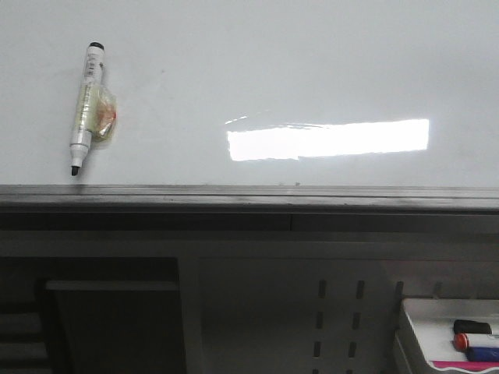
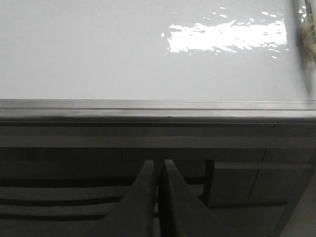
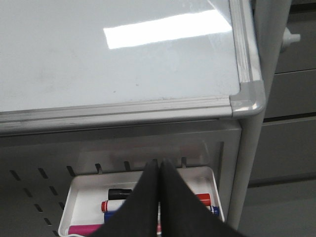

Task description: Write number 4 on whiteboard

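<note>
The whiteboard (image 1: 327, 70) is blank; no 4 is drawn. The marker (image 1: 84, 107) lies on its left area. Left gripper (image 2: 159, 170) and right gripper (image 3: 159, 170) are closed, empty. Risk: closed fingers knock the marker away.

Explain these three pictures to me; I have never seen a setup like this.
This is a two-armed robot facing a whiteboard. The front view looks forward over the board; a black-tipped marker, uncapped and wrapped in something clear, lies on it, and nothing is written yet. The other two pictures come from cameras on each wrist. The left gripper and right gripper each show as two dark fingers pressed together, holding nothing. Below the board's grey edge rail sits a small white tray of coloured markers.
</note>
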`<state>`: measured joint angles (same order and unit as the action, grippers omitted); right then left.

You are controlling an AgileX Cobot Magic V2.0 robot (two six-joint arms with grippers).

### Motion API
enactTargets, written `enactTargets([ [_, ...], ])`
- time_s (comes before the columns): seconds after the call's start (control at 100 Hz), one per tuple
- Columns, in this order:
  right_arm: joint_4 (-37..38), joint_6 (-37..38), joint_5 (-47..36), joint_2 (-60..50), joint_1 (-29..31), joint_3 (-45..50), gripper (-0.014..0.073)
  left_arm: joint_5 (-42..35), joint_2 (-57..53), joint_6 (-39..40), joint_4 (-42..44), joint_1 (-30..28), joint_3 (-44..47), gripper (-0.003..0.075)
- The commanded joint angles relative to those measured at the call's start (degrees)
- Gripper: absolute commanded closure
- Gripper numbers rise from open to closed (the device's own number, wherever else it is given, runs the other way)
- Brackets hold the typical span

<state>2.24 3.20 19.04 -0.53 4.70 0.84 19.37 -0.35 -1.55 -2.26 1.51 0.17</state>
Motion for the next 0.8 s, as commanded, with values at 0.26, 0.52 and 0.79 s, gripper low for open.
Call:
enactTargets([
  [0.26,0.0,-0.1,-1.0,-0.9,0.4,1.2,0.0652,-3.1,-1.4,0.7,-0.1,0.0,2.0,0.0741],
  [0.52,0.0,-0.1,-1.0,-0.9,0.4,1.2,0.0652,-3.1,-1.4,0.7,2.3,0.0,2.0,0.0741],
  [0.79,0.0,-0.1,-1.0,-0.9,0.4,1.2,0.0652,-3.1,-1.4,0.7,5.2,0.0,2.0,0.0741],
])
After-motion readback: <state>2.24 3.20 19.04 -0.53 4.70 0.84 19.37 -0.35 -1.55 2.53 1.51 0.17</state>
